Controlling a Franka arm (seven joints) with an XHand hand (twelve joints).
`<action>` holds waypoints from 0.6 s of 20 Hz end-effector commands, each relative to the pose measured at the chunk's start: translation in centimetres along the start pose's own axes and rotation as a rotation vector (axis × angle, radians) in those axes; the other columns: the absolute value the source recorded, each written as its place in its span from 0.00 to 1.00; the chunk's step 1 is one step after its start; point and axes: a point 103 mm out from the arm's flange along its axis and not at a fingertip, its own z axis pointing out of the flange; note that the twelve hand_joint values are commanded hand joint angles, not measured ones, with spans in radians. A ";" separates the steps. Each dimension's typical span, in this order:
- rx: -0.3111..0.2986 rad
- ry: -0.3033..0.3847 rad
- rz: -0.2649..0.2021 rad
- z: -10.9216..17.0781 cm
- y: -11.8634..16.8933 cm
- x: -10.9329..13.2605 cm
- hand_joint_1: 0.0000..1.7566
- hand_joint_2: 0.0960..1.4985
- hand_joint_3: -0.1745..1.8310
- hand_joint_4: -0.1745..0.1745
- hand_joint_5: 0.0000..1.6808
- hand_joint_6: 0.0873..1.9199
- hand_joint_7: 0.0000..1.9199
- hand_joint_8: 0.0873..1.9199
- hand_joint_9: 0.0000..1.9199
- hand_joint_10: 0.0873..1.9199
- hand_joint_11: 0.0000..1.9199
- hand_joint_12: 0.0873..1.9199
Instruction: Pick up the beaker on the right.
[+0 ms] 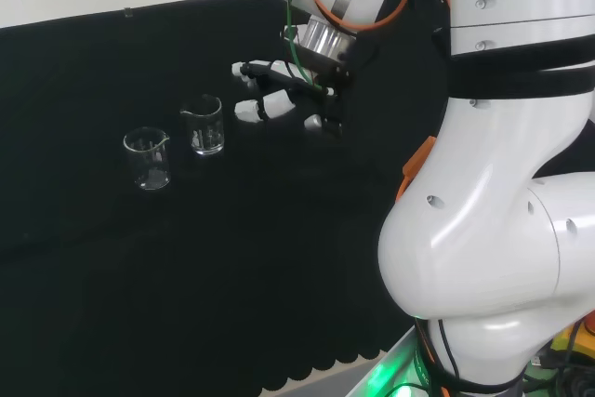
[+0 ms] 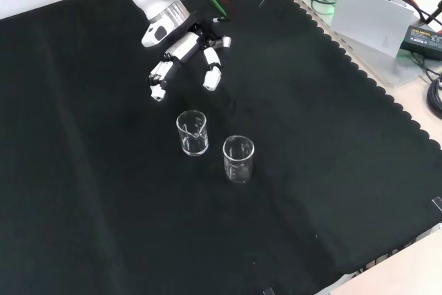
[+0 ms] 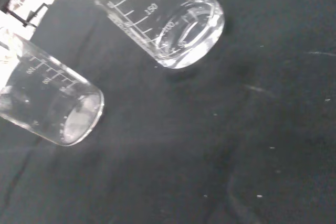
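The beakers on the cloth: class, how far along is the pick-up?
Done: the hand has arrived near the two beakers. In hand: nothing; its fingers are relaxed and open beside the nearer beaker, not touching it. Both it and the other beaker stand upright on the black cloth. Left: closing, gripping, lifting.

Two clear glass beakers on the black cloth of the tabletop [image 2: 103,191]: one beaker [image 2: 193,132] nearer the arm, a second beaker [image 2: 239,159] just beside it, apart and upright. Same two in the head view, side by side, one [image 1: 204,125] to the right and one [image 1: 148,158] to the left. Two again in the wrist view, both with printed scale marks, one [image 3: 173,19] and the other [image 3: 50,103]. One robot hand [image 2: 186,50], above the cloth near the pair, fingers straight. One white arm [image 1: 502,183]. One black cloth.
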 end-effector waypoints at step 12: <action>-0.028 0.079 -0.023 4.2 2.8 -0.2 0.41 0.31 0.40 0.33 0.14 0.00 0.06 0.27 0.11 0.32 0.00 0.54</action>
